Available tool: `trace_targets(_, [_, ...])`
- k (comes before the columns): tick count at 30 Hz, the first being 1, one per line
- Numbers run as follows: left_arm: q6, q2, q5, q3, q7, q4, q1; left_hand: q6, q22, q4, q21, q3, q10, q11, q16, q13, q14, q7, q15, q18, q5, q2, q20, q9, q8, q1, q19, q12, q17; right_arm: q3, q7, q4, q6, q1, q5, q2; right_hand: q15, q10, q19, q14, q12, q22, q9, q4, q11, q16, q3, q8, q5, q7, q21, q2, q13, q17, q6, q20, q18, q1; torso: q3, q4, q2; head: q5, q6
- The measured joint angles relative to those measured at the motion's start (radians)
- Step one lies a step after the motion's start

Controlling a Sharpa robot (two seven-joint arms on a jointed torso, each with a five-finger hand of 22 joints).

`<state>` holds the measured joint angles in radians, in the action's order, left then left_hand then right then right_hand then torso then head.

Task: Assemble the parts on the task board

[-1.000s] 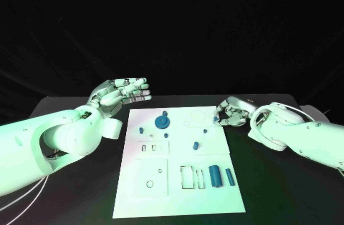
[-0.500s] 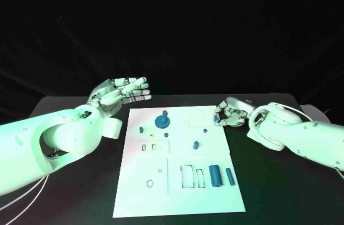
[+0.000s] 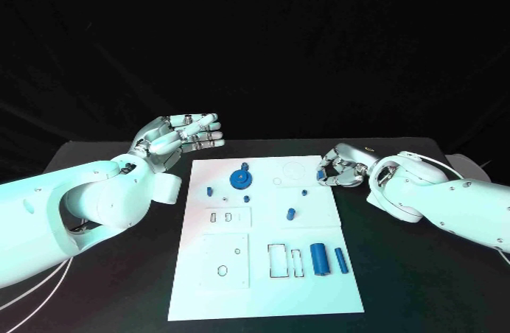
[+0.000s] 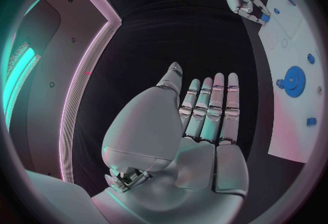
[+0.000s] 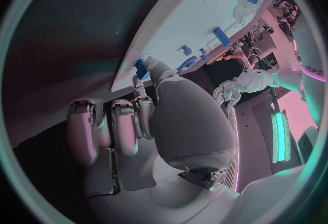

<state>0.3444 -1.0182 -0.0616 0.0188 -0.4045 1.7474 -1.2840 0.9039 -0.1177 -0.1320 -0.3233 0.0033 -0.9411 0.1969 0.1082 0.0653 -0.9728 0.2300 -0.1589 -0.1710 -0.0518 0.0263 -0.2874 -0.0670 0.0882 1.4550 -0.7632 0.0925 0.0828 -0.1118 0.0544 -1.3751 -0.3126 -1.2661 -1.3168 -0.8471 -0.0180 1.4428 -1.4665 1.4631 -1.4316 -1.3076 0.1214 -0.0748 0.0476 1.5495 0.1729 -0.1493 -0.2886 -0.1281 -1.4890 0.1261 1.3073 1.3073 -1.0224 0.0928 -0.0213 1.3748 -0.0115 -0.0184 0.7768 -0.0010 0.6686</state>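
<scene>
Pinching a small blue part [image 3: 321, 175] at the task board [image 3: 266, 274]'s far right edge, the right hand [image 3: 342, 168] has barely shifted over the last second (likely mid-pickup). Fingers spread and empty, the left hand [image 3: 180, 135] still hovers off the board's far left corner.

The task board [image 3: 266, 289] is lying in the middle of the table [image 3: 425, 289], running from the frame's centre down toward the bottom edge. A gear [image 3: 242, 178] is sitting near the board's upper edge, with a small peg [image 3: 289, 215] lying below and right of it. Two cylinders [image 3: 318, 260] are lying side by side at the board's lower right. The left hand [image 3: 180, 135] is hovering beyond the board's upper left corner; the right hand [image 3: 342, 167] is sitting at the board's upper right corner, pinching a small part [image 3: 321, 174].
</scene>
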Motion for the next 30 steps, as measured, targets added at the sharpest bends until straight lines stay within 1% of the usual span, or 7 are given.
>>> trace_targets(16, [0.0,0.0,0.0,0.0,0.001,0.0,0.0,0.0,0.0,0.0,0.0,0.0,0.0,0.0,0.0,0.0,0.0,0.0,0.0,0.0,0.0,0.0,0.0,0.0,0.0,0.0,0.0,0.0,0.0,0.0,0.004,0.006,-0.001,0.002,-0.003,0.014,0.0,0.011,0.0,0.0,-0.009,0.0,-0.001,-0.002,-0.004,0.004,0.02,0.0,0.0,0.006,-0.007,-0.018,0.001,0.0,-0.027,0.0,0.0,-0.003,-0.0002,0.0,0.0,0.001,0.005])
trace_targets(18, [0.0,0.0,0.0,0.0,0.001,0.0,0.0,0.0,0.0,0.0,0.0,0.0,0.0,0.0,0.0,0.0,0.0,0.0,0.0,0.0,0.0,0.0,0.0,0.0,0.0,0.0,0.0,0.0,0.0,0.0,0.005,0.006,-0.001,0.002,-0.004,0.016,0.0,0.011,0.0,0.0,-0.009,0.0,-0.001,0.001,-0.004,0.004,0.023,0.0,0.0,0.003,-0.012,-0.02,0.001,0.0,-0.035,0.0,0.0,-0.005,-0.0002,0.0001,0.0,0.0,0.005])
trace_targets(20, [0.0,0.0,0.0,0.0,0.001,0.0,0.0,0.0,0.0,0.0,0.0,0.0,0.0,0.0,0.0,0.0,0.0,0.0,0.0,0.0,0.0,0.0,0.0,0.0,0.0,0.0,0.0,0.0,0.0,0.0,0.007,0.007,-0.002,0.002,-0.005,0.017,-0.004,0.014,0.0,0.004,-0.009,0.0,-0.002,0.001,-0.007,0.004,0.029,0.0,0.0,0.01,-0.016,-0.023,0.001,0.0,-0.042,0.0,0.0,-0.006,-0.0001,0.0004,0.0,0.0,0.006])
trace_targets(23, [0.0,-0.001,0.0,0.0,0.001,0.0,0.0,0.0,0.0,0.0,0.0,0.0,0.0,0.0,0.0,0.0,0.0,0.0,0.0,0.0,0.0,0.0,0.0,0.0,0.0,0.0,0.0,0.0,0.0,0.0,0.009,0.007,-0.003,0.002,-0.006,0.017,-0.004,0.014,0.0,0.004,-0.013,0.0,-0.001,0.006,-0.007,0.004,0.036,0.0,0.0,0.008,-0.019,-0.029,0.001,0.001,-0.051,0.0,0.0,-0.001,0.0,0.0007,0.0,0.0,0.006])
trace_targets(25, [0.0,-0.001,0.0,0.0,0.001,0.0,0.0,0.0,0.001,0.0,0.0,0.0,0.0,0.0,-0.004,0.0,0.0,0.0,0.0,0.0,0.0,0.0,0.004,0.0,0.0,0.0,-0.004,-0.004,0.0,0.0,0.011,0.007,-0.004,0.002,-0.007,0.017,-0.004,0.018,0.003,0.004,-0.013,0.0,-0.001,0.008,-0.011,0.004,0.044,0.0,0.0,0.012,-0.019,-0.029,0.001,0.001,-0.055,-0.004,0.0,-0.001,0.0,0.0009,0.0,0.0,0.007])
trace_targets(28, [0.0,-0.001,0.0,0.0,0.001,0.0,0.0,0.0,0.001,0.0,0.0,0.0,0.0,0.0,-0.004,0.0,0.0,0.0,0.0,0.0,0.0,0.0,0.004,0.0,0.0,0.0,-0.004,-0.005,0.0,0.0,0.012,0.007,-0.007,0.002,-0.009,0.017,-0.008,0.018,0.0,0.0,-0.013,0.0,-0.001,0.015,-0.011,0.004,0.062,-0.004,0.024,0.015,-0.027,-0.04,0.001,0.001,-0.064,-0.007,0.0,0.005,0.0,0.0008,0.0,0.0,0.007])
trace_targets(30, [0.0,-0.001,0.0,0.0,0.002,0.0,0.0,0.0,0.001,0.0,0.0,0.0,0.0,0.0,-0.004,0.0,0.0,0.0,0.0,0.0,0.0,0.0,0.004,0.0,0.0,0.0,-0.004,-0.005,0.0,0.0,0.012,0.006,-0.012,0.002,-0.01,0.016,-0.011,0.021,0.0,0.004,-0.015,-0.001,-0.002,0.02,-0.014,0.004,0.075,-0.005,0.028,0.016,-0.027,-0.045,0.001,0.001,-0.07,-0.007,0.0,0.007,0.0,0.0007,0.0,0.001,0.008])
